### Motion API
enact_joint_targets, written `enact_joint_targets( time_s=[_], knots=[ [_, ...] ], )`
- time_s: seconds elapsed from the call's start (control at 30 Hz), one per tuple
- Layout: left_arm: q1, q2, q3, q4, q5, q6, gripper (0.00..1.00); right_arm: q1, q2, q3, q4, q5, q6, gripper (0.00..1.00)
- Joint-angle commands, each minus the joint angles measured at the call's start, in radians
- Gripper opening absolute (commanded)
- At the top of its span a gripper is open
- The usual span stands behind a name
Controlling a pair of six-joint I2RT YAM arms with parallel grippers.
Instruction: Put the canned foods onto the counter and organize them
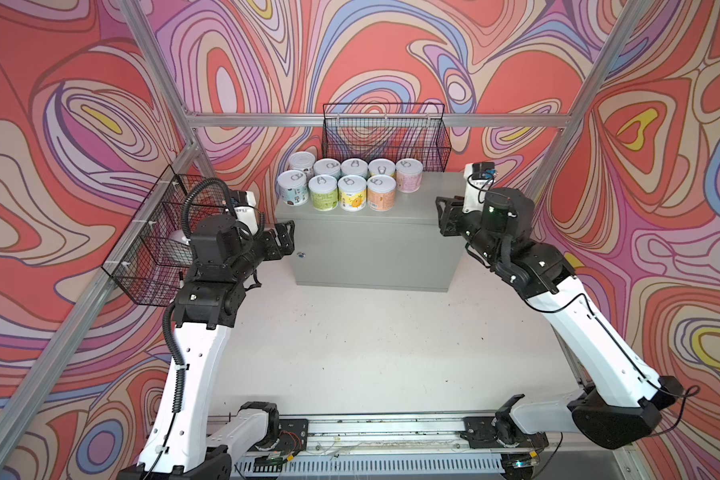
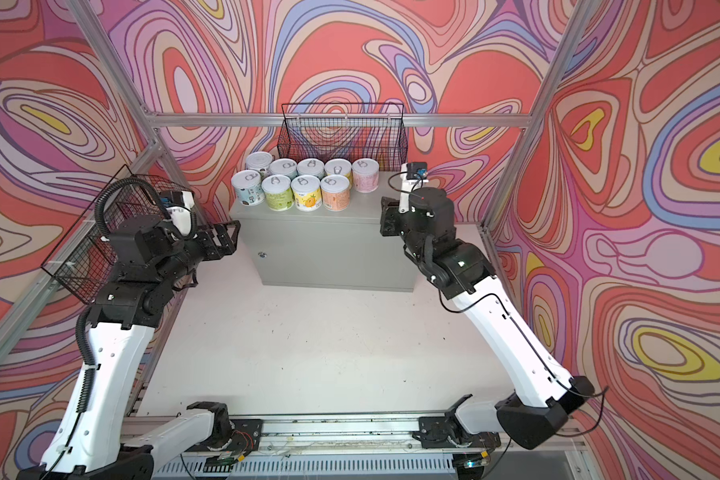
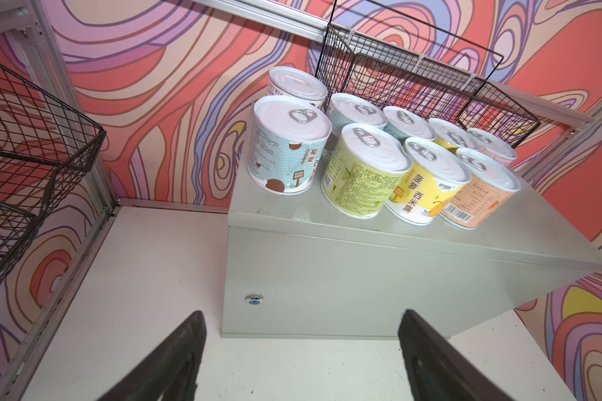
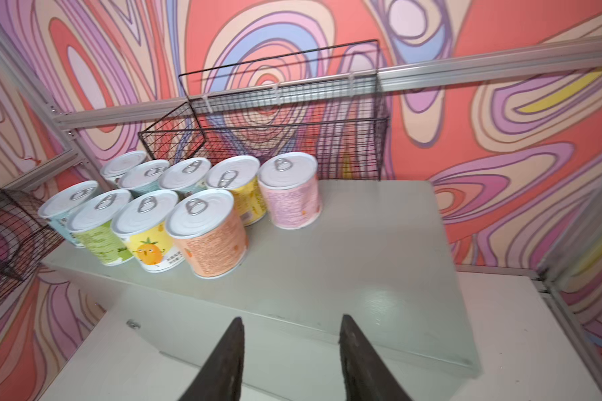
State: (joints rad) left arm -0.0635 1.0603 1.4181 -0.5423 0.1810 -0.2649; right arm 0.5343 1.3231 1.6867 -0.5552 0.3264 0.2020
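Note:
Several canned foods stand upright in two tight rows on the left part of the counter's [image 1: 431, 197] flat top. The front row runs from a blue can [image 1: 292, 189] through a green can [image 1: 323, 192] and a yellow can [image 1: 352, 193] to an orange can [image 1: 381, 193]. A pink can [image 1: 409, 176] ends the back row. My left gripper [image 1: 283, 237] hangs open beside the counter's left front corner with nothing between its fingers. My right gripper [image 1: 443, 216] is open and empty at the counter's right end. Both wrist views show the cans and the counter [image 3: 362, 277] [image 4: 362, 264] beyond bare fingers.
A black wire basket [image 1: 385, 137] hangs on the back wall right behind the cans. Another wire basket [image 1: 150, 249] hangs on the left wall behind my left arm. Aluminium frame posts stand at the corners. The white table top [image 1: 371, 332] stretches in front of the counter.

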Motion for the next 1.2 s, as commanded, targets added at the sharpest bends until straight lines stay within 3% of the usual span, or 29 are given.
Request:
enact_joint_targets(
  time_s=[0.0,0.07,0.17,0.27,0.37,0.5,0.6,0.73,0.83,1.17],
  knots=[
    [0.005,-0.062,-0.083,-0.092,0.018,-0.002,0.93,-0.015,-0.063,-0.076,-0.070,0.104,-0.010,0.48],
    [0.005,-0.112,-0.141,-0.085,0.023,-0.022,0.99,-0.021,-0.096,-0.116,-0.097,0.123,0.016,0.56],
    [0.005,-0.163,-0.202,-0.109,0.050,-0.038,1.00,-0.024,-0.151,-0.193,-0.121,0.159,0.065,0.81],
    [0.003,-0.234,-0.304,-0.075,0.075,-0.085,1.00,-0.029,-0.182,-0.264,-0.175,0.170,0.109,0.97],
    [-0.006,-0.337,-0.465,0.041,0.052,-0.121,1.00,-0.030,-0.215,-0.372,-0.193,0.171,0.166,0.98],
    [-0.033,-0.473,-0.712,0.264,-0.013,-0.181,1.00,-0.030,-0.277,-0.570,-0.092,0.183,0.235,0.98],
    [-0.063,-0.519,-0.851,0.442,-0.048,-0.145,1.00,-0.031,-0.262,-0.691,-0.013,0.224,0.264,0.98],
    [-0.117,-0.450,-0.894,0.519,-0.142,-0.024,1.00,-0.030,-0.269,-0.843,0.189,0.217,0.216,0.98],
    [-0.117,-0.367,-0.894,0.586,-0.185,-0.017,1.00,-0.030,-0.277,-0.903,0.308,0.206,0.170,0.98],
    [-0.151,-0.145,-0.990,0.861,-0.479,0.085,1.00,-0.031,-0.220,-0.937,0.396,0.169,0.111,0.98]
  ],
)
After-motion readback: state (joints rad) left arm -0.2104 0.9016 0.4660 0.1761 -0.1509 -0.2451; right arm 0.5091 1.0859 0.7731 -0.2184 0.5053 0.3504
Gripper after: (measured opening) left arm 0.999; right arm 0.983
